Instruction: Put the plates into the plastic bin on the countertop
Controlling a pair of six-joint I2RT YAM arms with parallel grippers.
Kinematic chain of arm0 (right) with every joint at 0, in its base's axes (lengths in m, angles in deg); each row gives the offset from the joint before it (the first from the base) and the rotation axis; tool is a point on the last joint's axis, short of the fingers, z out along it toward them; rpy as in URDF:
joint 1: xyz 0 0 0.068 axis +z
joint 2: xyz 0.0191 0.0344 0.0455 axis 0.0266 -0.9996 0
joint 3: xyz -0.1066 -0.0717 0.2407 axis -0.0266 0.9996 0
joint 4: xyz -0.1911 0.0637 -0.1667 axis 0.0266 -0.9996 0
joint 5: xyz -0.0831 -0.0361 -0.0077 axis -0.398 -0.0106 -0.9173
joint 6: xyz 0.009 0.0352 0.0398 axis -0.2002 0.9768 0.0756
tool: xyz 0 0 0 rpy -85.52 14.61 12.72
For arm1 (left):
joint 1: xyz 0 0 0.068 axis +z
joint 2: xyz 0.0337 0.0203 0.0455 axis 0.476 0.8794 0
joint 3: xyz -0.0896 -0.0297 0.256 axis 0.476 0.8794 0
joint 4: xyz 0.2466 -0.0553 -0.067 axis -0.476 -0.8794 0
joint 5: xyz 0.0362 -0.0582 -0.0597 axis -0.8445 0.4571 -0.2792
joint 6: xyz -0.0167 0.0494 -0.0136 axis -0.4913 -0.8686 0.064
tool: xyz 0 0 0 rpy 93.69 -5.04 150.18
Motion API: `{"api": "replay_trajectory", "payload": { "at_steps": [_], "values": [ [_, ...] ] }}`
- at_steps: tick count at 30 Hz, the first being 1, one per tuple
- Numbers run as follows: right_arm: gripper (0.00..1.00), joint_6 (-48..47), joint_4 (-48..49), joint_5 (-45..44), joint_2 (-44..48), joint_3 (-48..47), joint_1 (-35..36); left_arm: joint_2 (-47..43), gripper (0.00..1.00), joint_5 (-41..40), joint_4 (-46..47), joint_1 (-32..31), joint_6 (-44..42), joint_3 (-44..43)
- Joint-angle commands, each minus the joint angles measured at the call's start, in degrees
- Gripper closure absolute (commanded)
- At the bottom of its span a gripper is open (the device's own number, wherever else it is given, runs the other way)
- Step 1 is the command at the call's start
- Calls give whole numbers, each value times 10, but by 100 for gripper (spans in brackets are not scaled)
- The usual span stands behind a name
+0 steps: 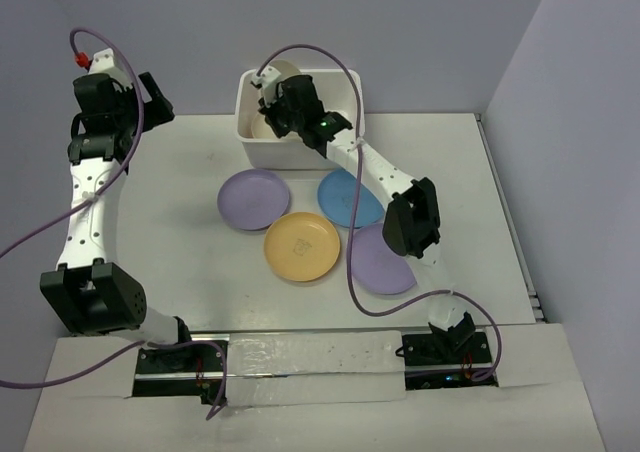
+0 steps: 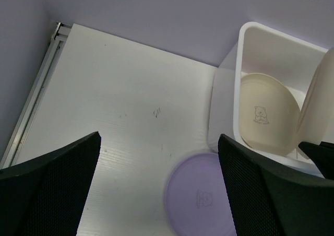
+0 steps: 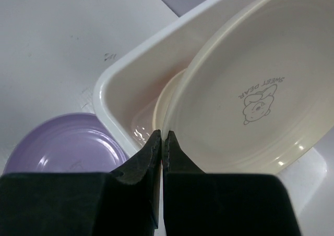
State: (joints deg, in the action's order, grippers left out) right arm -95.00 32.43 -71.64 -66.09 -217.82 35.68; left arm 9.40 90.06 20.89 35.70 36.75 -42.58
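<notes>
a lab robot bench: bare white tabletop (image 1: 180, 262) below the left claw, plain lavender walls (image 1: 400, 22) behind it, purple cables (image 1: 302, 45) looping beside it.

Bright, even light; soft shadows, faint glare inside the plastic bin (image 3: 125, 97)

Left countertop (image 1: 180, 172) open; right arm (image 1: 372, 169), plate (image 3: 250, 90) apparently crowd bin (image 1: 280, 153).

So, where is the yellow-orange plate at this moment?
In the top view the yellow-orange plate lies flat on the countertop, centre, below the plastic bin; a purple plate is at its upper left, the blue plate at its upper right.
</notes>
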Motion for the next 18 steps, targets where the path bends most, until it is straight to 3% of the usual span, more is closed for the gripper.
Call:
{"api": "replay_trajectory", "payload": {
  "at_steps": [1, 5, 6, 8, 11, 15, 18],
  "values": [
    [100, -29, 61, -27, -22, -24, 13, -28, 1, -4, 8, 6, -10, 9],
    [97, -30, 59, -41, -40, -37, 13, -37, 1, -3, 5, 7, -10, 19],
    [88, -27, 59, -40, -43, -41, 14, -39, 1, -2, 4, 8, -10, 23],
    [49, -22, 57, -38, -45, -50, 16, -44, 1, 3, 1, 10, -9, 34],
    [23, -6, 46, -29, -39, -83, 21, -51, 1, 24, 3, 19, 4, 58],
    [12, 22, 28, -8, 10, -112, 24, -54, 1, 68, 12, 32, 23, 111],
    [10, 33, 53, -7, 85, -58, 22, -46, 3, 103, 22, 33, 22, 152]
  ]
}}
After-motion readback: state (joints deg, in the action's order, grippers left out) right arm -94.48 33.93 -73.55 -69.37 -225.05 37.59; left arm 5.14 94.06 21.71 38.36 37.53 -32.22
